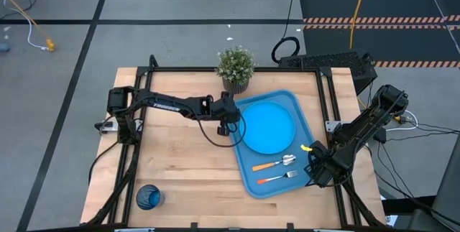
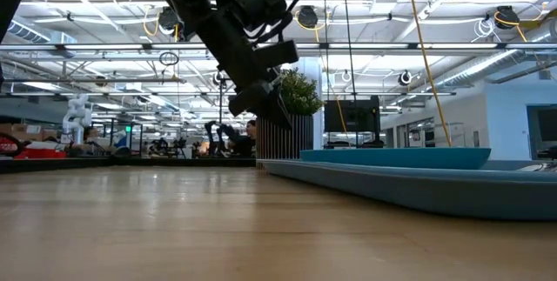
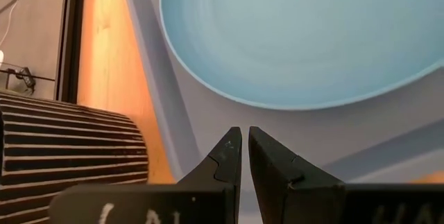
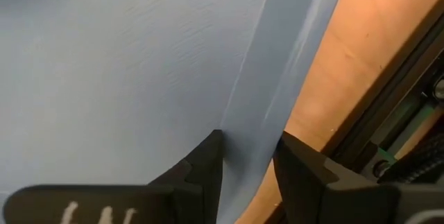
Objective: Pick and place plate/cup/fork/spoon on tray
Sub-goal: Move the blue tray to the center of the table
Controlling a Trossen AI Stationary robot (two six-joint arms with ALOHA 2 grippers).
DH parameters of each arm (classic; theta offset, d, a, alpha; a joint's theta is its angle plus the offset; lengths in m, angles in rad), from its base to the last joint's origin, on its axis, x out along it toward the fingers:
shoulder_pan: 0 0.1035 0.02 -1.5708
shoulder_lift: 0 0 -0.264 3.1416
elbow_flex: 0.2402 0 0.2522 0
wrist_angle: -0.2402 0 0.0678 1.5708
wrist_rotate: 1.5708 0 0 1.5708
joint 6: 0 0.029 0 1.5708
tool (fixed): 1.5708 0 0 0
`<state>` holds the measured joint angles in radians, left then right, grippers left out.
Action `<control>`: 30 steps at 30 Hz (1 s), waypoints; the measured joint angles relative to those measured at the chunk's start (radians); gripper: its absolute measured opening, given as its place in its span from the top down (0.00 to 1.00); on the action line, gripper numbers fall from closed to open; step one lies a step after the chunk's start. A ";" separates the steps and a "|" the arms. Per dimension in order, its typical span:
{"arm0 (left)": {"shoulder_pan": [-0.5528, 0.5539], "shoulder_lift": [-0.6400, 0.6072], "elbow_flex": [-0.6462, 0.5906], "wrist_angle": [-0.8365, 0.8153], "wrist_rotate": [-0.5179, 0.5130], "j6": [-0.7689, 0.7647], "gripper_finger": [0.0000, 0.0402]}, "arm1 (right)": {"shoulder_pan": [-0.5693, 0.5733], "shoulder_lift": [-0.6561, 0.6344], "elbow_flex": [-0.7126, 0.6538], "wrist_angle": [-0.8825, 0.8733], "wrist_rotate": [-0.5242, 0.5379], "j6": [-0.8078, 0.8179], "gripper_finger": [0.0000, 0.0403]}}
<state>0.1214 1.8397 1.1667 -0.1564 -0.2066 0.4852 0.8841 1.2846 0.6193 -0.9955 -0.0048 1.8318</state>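
From above, three of the four pieces were already on the tray (image 1: pixel 246 161): the plate (image 1: pixel 269 127) filled its far half, and the spoon (image 1: pixel 274 164) and fork (image 1: pixel 276 177) lay side by side on its near half. Only the cup (image 1: pixel 149 197) was left, standing alone at the near left corner of the bench (image 1: pixel 183 167), well apart from the tray. My left hand (image 1: pixel 231 123) hung at the tray's left rim beside the plate; my right hand (image 1: pixel 321 166) sat at the tray's right edge.

From bench level, my left hand (image 2: pixel 277 107) was raised clear of the wood, holding nothing.

Through my left wrist, my fingers (image 3: pixel 232 156) were almost closed and empty, over the tray rim just short of the plate (image 3: pixel 305 37).

Through my right wrist, my fingers (image 4: pixel 208 158) straddled the tray's rim (image 4: pixel 277 99), seemingly gripping it.
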 joint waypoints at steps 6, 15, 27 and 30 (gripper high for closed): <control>-0.007 0.000 0.000 -0.002 0.000 0.002 0.92 | 0.000 0.000 0.000 0.000 0.000 -0.044 0.75; -0.007 0.000 0.000 -0.006 0.000 0.003 0.92 | 0.000 0.000 0.000 0.003 0.004 -0.112 0.75; -0.006 0.000 0.000 -0.009 0.000 0.003 0.92 | 0.000 0.000 0.000 0.013 0.005 -0.164 0.75; -0.006 0.000 0.000 -0.015 0.000 0.004 0.92 | 0.000 0.000 0.000 0.015 0.005 -0.180 0.75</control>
<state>0.1150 1.8397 1.1667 -0.1710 -0.2066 0.4889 0.8841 1.2844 0.6197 -0.9802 -0.0001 1.6521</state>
